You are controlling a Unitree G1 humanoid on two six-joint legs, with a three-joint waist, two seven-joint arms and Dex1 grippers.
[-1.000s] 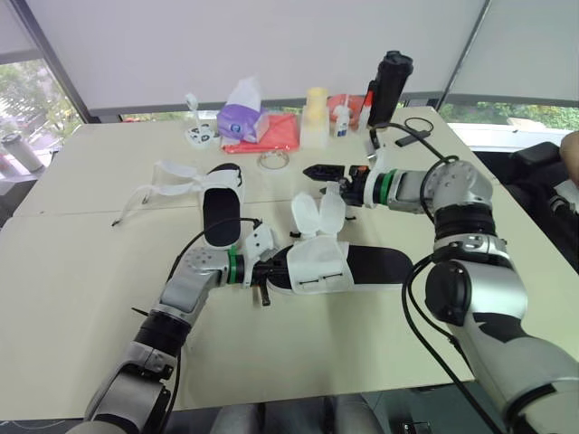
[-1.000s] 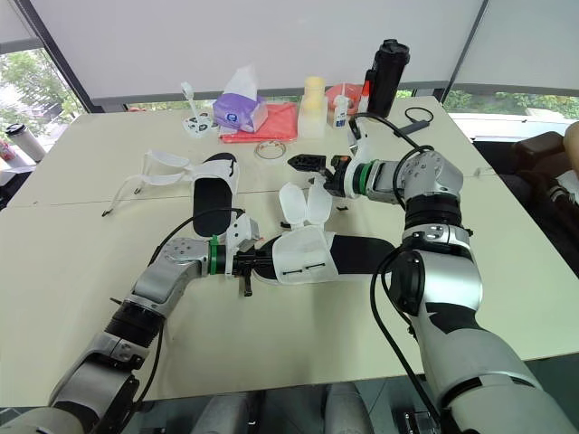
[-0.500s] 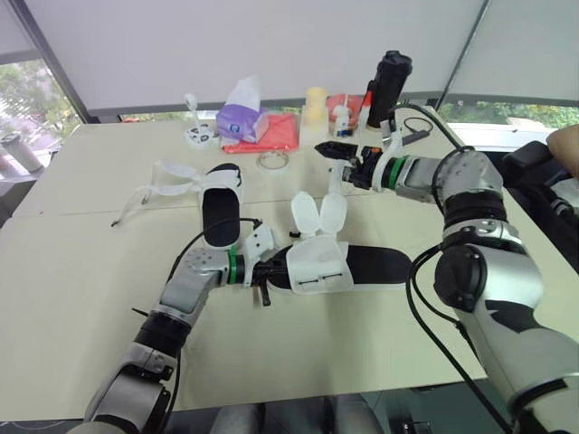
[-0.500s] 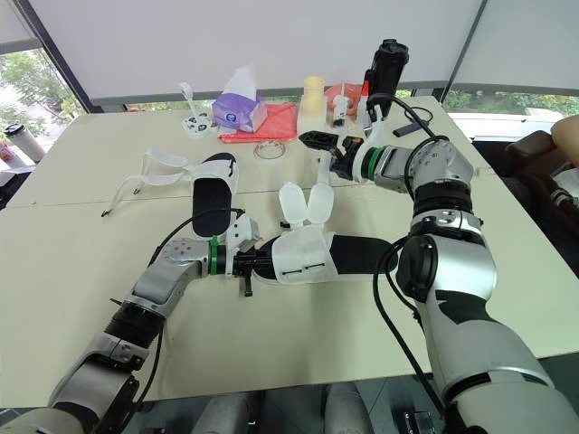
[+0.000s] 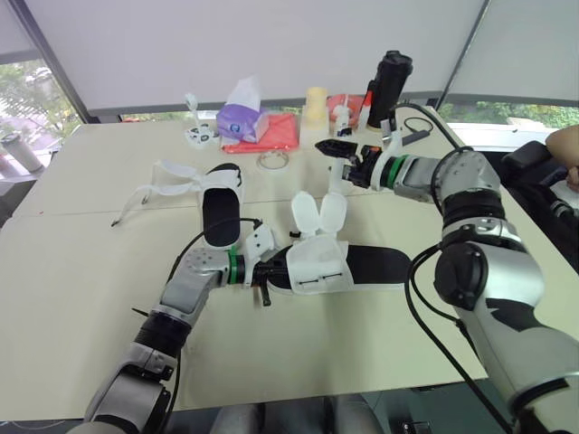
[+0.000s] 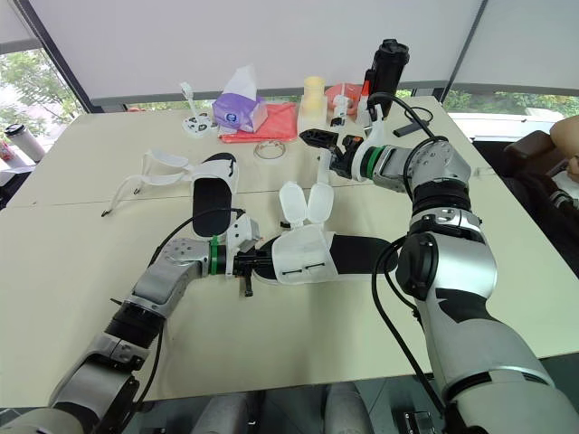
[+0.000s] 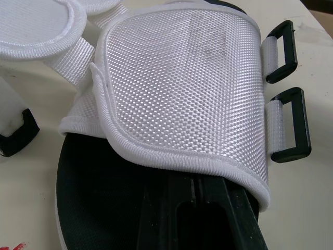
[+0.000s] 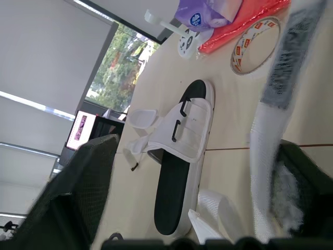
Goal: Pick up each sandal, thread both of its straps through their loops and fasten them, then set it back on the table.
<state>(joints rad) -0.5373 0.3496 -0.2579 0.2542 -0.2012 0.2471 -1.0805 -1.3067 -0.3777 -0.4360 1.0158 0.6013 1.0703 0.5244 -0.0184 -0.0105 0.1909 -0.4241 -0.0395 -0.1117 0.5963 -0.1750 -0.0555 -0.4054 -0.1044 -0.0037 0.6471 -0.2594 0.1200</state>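
Right gripper [image 5: 327,146] has lifted toward 12 o'clock since a second ago, and one white woven strap [image 5: 336,177] has come up off the sandal with it. Nothing else has shifted.

On the broad beige table [image 5: 81,271], the white-and-black slide sandal [image 5: 317,265] being worked lies flat at centre, with its toe toward 9 o'clock. The matching second sandal [image 5: 220,203] waits at its 10 o'clock, straps loose.

The left gripper [image 5: 264,271] sits at the worked sandal's 9 o'clock end. Its fingers [image 7: 156,213] are close together and slid in under the upper, onto the black insole.

The right wrist view shows the right gripper's fingers [image 8: 78,192] spread wide, with the strap only leaning along one of them. I judge it caught rather than pinched, and that is the main risk. Any further pull or turn may let the strap drop back. It may also twist the strap, so that its end meets the black rectangular plastic loops [image 7: 289,125] at the upper's 6 o'clock edge askew.

A harder tug could drag the sandal off the left gripper, which seems only to pin it. The small white bottle [image 5: 341,117], close at the right gripper's 12 o'clock, could be knocked over.
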